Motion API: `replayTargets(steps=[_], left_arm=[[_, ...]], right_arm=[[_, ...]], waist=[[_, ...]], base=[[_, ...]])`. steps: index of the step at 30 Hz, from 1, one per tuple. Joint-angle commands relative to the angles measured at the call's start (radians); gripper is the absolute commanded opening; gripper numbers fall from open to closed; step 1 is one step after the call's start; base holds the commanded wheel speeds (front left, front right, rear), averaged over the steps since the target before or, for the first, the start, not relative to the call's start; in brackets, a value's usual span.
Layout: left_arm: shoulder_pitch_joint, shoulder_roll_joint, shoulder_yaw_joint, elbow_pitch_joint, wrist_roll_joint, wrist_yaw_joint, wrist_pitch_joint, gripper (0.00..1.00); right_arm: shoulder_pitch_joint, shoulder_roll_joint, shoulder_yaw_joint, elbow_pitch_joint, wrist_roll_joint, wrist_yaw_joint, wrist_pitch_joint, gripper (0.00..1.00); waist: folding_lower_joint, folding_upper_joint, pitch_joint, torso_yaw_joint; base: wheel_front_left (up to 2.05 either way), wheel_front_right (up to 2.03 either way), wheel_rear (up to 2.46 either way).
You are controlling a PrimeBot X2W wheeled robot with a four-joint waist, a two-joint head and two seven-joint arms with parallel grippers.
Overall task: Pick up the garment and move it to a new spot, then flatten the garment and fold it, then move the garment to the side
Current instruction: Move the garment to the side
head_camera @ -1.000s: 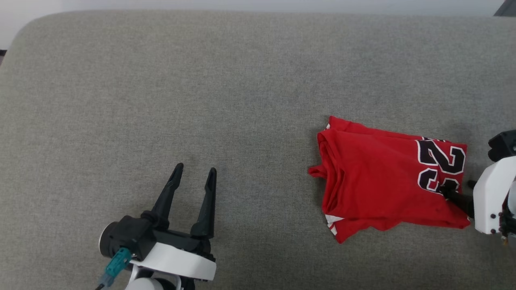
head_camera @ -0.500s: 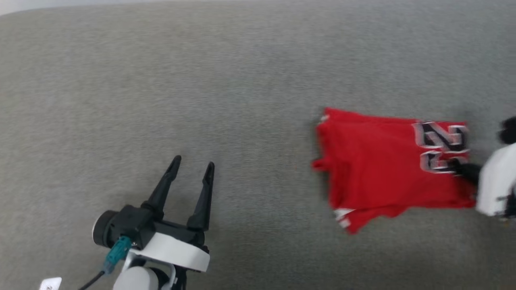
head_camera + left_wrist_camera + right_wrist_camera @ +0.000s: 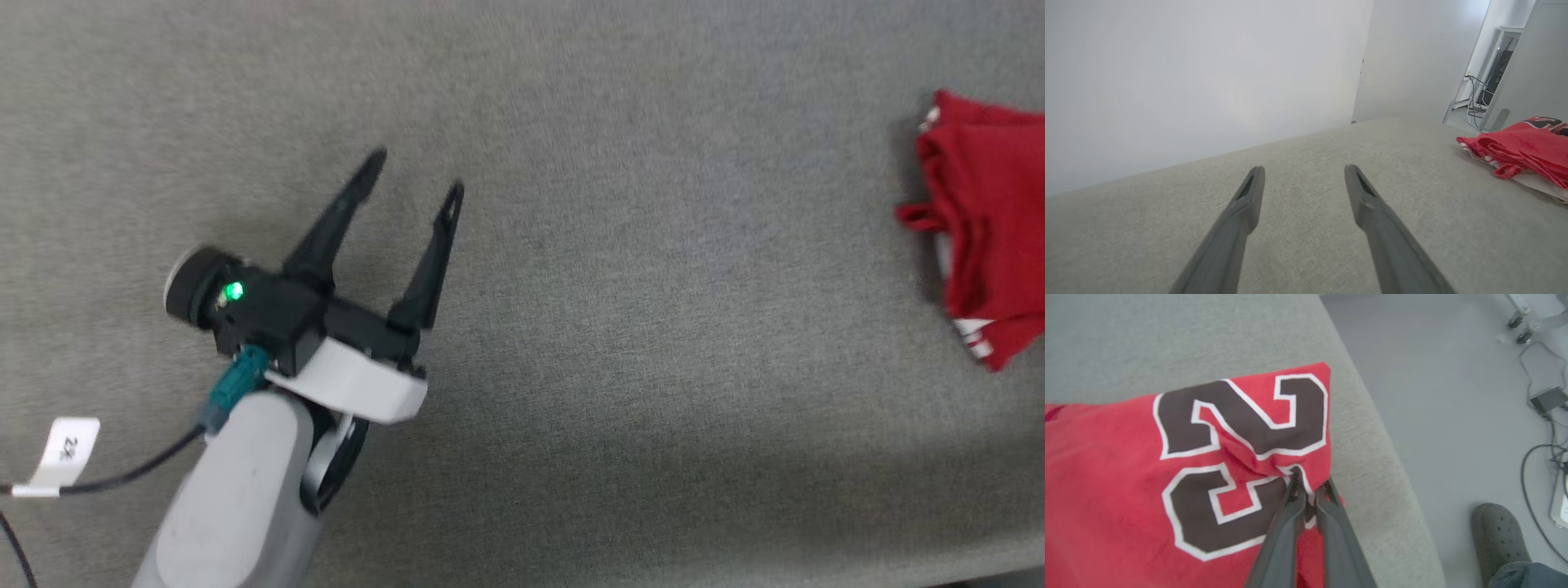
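— Right wrist view has the action: the right gripper [image 3: 1309,481] is clenched tight on the garment [image 3: 1118,490], pinching a tuck of red cloth right on the big black-and-white number.
— And where's the shirt sitting?
— On the grey cushion [image 3: 1188,330], close to its edge. Beyond that edge is the floor [image 3: 1433,375], with a person's dark shoe [image 3: 1498,535] down there. In the head view it's a compact red bundle at the far right, layers stacked, a bit of white trim peeking out at the bottom.
— So folded, by the look of it?
— I'd say so. It's layered and squared off, with no sleeves sprawling. Pick-up, flatten and fold look done, and this reads as the last leg, taking it off to the side.
— And the left gripper [image 3: 415,172]?
— Released, fingers spread wide over bare cushion, well apart from the shirt, holding nothing.
— What's left, then?
— Settle the bundle at its side spot, let go, pull clear. The worry is that it's held by one pinch near one corner, so a drag could peel the top layer and spoil the fold. And that edge is close.
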Motion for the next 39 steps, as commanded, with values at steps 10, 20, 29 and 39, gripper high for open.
replayTargets(steps=[10,20,29,39], left_arm=[[-0.161,0.030,-0.058,-0.011,-0.005,0.001,-0.005,1.00],[-0.073,0.008,-0.009,-0.010,-0.029,0.001,-0.005,1.00],[0.101,-0.017,0.040,0.052,-0.078,0.001,-0.005,1.00],[0.285,-0.044,0.122,0.123,-0.127,0.001,-0.004,1.00]], right_arm=[[-0.223,0.014,0.012,0.249,-0.130,-0.001,-0.239,0.00],[-0.262,0.028,0.112,0.376,-0.175,-0.001,-0.403,1.00],[-0.134,0.080,0.329,0.213,-0.115,0.000,-0.607,1.00],[0.048,0.175,0.516,0.058,-0.070,-0.001,-0.689,1.00]], waist=[[0.0000,0.0000,0.128,-0.022],[0.0000,0.0000,0.019,-0.010],[0.0000,0.0000,-0.176,0.043],[0.0000,0.0000,-0.351,0.111]], base=[[0.00,0.00,0.00],[0.00,0.00,0.00],[0.00,0.00,0.00],[0.00,0.00,0.00]])
